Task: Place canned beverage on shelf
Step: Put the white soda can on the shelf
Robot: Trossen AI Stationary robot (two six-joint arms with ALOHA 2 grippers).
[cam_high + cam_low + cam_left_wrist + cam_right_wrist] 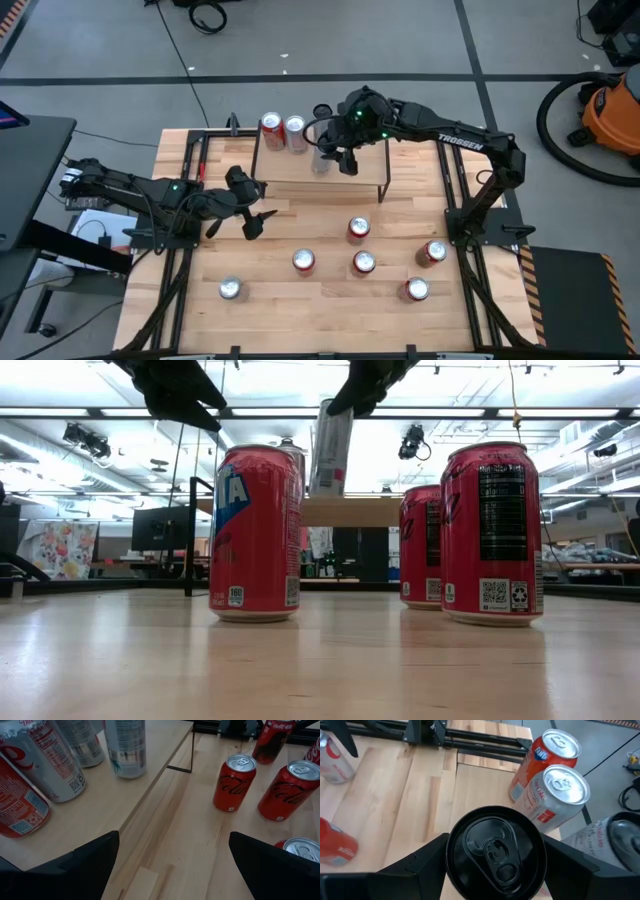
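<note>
From above, your right gripper [337,157] hung over the shelf [290,172], pinching a slim can [321,160] upright beside three shelved cans [283,131]. At table height, that can's base sat near the plank — long axis vertical, straight down remaining. Your left gripper [170,865] waited spread, off the shelf's edge. The right wrist view showed fingers flanking the can's dark lid.

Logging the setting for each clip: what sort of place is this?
Probably a robotics lab or workshop: concrete floor with cables, an orange shop vacuum by the wooden table, ceiling strip lights and monitors behind.
</note>
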